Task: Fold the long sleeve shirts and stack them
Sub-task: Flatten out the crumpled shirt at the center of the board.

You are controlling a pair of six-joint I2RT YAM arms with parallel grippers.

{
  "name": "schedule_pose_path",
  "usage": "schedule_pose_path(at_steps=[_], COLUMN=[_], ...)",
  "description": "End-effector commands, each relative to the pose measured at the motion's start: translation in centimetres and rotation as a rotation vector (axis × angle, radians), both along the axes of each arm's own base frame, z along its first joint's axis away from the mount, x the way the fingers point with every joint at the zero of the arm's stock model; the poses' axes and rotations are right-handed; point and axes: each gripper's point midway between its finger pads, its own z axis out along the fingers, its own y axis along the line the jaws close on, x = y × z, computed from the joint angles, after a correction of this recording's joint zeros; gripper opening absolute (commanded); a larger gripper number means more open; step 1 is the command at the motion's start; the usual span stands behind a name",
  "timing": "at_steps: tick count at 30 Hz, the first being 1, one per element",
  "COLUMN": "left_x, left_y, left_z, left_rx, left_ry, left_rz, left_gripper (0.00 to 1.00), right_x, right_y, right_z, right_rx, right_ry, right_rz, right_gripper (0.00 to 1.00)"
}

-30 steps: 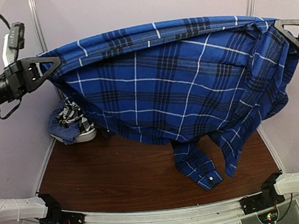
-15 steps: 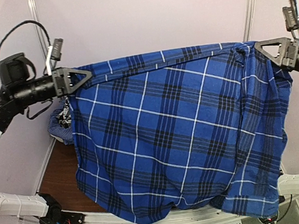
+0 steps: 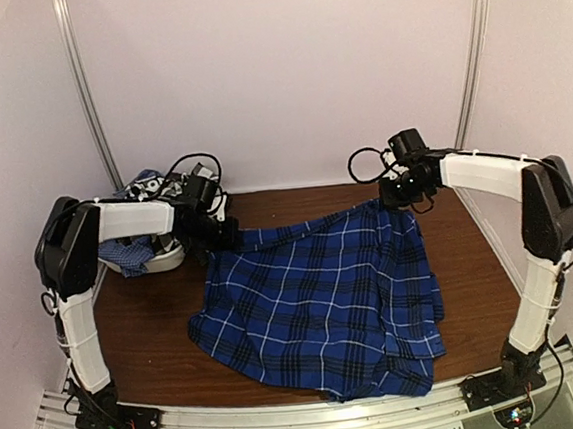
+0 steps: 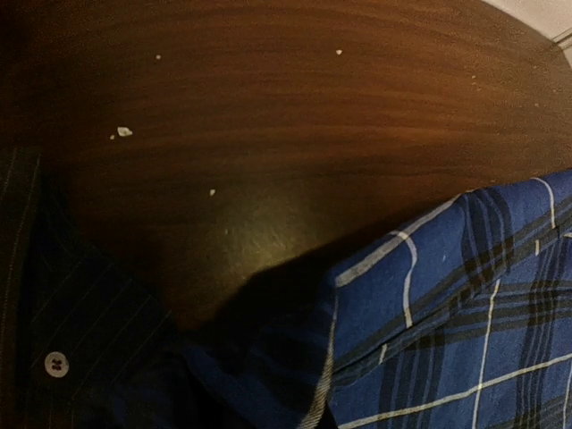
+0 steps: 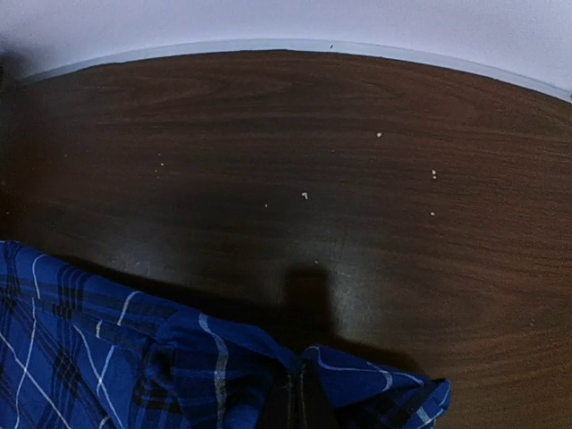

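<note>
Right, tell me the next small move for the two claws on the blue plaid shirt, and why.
Probably open both claws and lift off: the royal-blue plaid cloth shirt lies spread on the brown wooden table, with the left claw and right claw apparently pinching its far corners.

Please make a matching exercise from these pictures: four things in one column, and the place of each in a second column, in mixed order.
Column one:
1. royal-blue plaid shirt
2. heap of other shirts
3. left tool
4. right tool

Column two:
A. at the plaid shirt's far right corner
B. spread over the middle of the table
C. at the plaid shirt's far left corner
D. in the table's far left corner, by the wall

Pairs: 1-B, 2-D, 3-C, 4-A
</note>
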Motion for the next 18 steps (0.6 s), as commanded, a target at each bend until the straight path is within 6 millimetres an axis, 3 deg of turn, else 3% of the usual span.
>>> schedule_pose_path(at_steps=[1,7,14,18], left_x=[4.8,7.2,8.4,9.2], left_y=[-0.9,-1.1,0.7,2.1], left_z=[2.5,1.4,4.1,3.9], left_rx=[-0.019,-0.018,-0.058,-0.078], left_ry=[-0.15,-0.158,-0.234,-0.249], left_rz=[0.048,0.082,0.154,0.204], left_gripper=[0.0,0.0,0.0,0.01], right_x=[6.2,8.8,10.2,11.3], right_y=[1.4,0.8,-2.0,-3.6], right_z=[0.9,-1.0,-0.6,-1.5], right_rx=[-0.033,-0.093,-0.162,-0.169], right_ry=[-0.122,-0.114,-0.127,-0.112], right_rz=[0.031,-0.006,-0.125,-0.188], right_gripper=[0.0,0.0,0.0,0.0])
